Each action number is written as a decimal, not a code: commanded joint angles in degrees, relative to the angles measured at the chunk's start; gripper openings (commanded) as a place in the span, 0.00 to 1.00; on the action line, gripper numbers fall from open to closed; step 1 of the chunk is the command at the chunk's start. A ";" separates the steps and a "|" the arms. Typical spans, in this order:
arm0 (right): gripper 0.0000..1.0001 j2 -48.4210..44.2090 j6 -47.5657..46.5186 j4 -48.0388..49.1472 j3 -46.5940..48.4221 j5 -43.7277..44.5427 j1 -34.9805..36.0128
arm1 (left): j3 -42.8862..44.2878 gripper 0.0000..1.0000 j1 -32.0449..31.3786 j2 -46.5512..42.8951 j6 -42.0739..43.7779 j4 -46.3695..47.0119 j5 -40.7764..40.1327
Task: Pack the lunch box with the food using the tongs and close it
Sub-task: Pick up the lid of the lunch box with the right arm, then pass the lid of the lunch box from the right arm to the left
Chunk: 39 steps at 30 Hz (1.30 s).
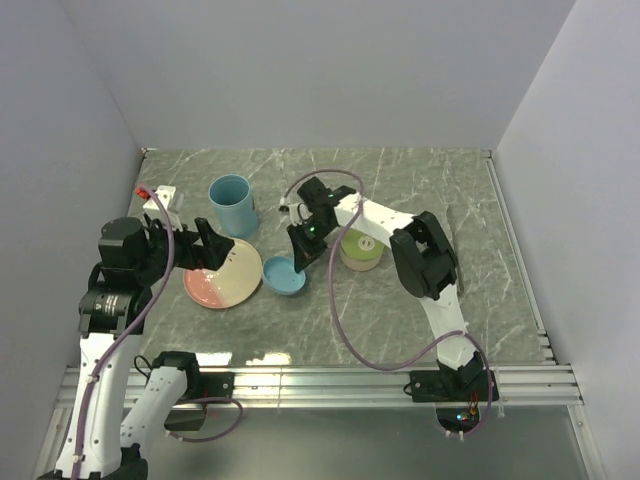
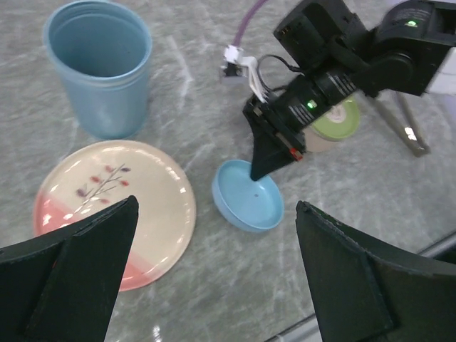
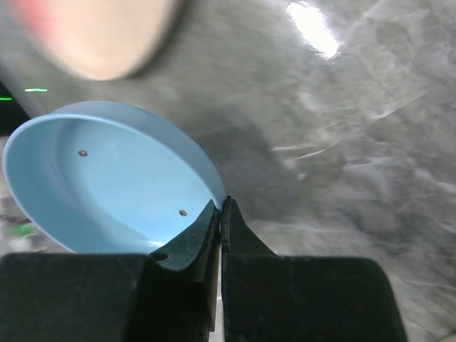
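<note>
Nearest, the left hand [image 2: 217, 203] stood spread wide, gripping nothing, over the left edge of the pink-and-cream plate [image 2: 142, 192]; only its finger ends were in its own view. Beyond, the right hand [image 3: 222, 205] was closed, tips together at the rim of the shallow blue dish [image 3: 107, 178] on the counter [image 2: 214, 299]. Whether the rim was nipped between them could not be told. Farther back, the right arm half hid the round green container [image 1: 362, 250]. Tongs [image 2: 412, 134] lay past it, mostly covered. Blue cup [image 2: 100, 71] stood rear left.
</note>
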 commanded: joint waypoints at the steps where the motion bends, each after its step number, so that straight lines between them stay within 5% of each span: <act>1: 0.00 -7.28 4.46 6.52 -0.92 -17.55 -5.68 | -0.14 0.97 0.35 -1.42 -4.11 9.23 10.90; 5: 0.00 -14.22 26.95 28.54 -9.85 -37.34 -9.82 | -6.19 0.98 0.35 -7.66 -10.87 22.15 17.24; 6: 0.00 -17.11 32.36 41.39 -11.54 -40.93 -10.00 | -6.82 0.98 0.35 -8.28 -11.58 24.28 17.96; 12: 0.00 -21.71 86.92 101.32 -19.47 -40.89 -10.26 | -11.13 0.95 0.35 -8.46 -20.97 44.19 25.87; 14: 0.00 -21.88 100.90 113.36 -19.91 -36.15 -10.44 | -11.57 0.95 0.35 -6.89 -25.01 49.86 26.23; 19: 0.00 -22.06 116.04 124.90 -22.45 -27.71 -9.47 | -9.20 0.89 0.35 0.66 -31.26 62.96 24.75; 25: 0.00 -20.92 120.39 130.99 -23.51 -24.10 -7.36 | -7.00 0.80 0.26 6.82 -38.30 73.94 24.29; 39: 0.00 -17.23 121.54 131.96 -22.20 -21.02 -1.47 | -7.88 0.78 -2.20 8.77 -40.68 77.83 25.53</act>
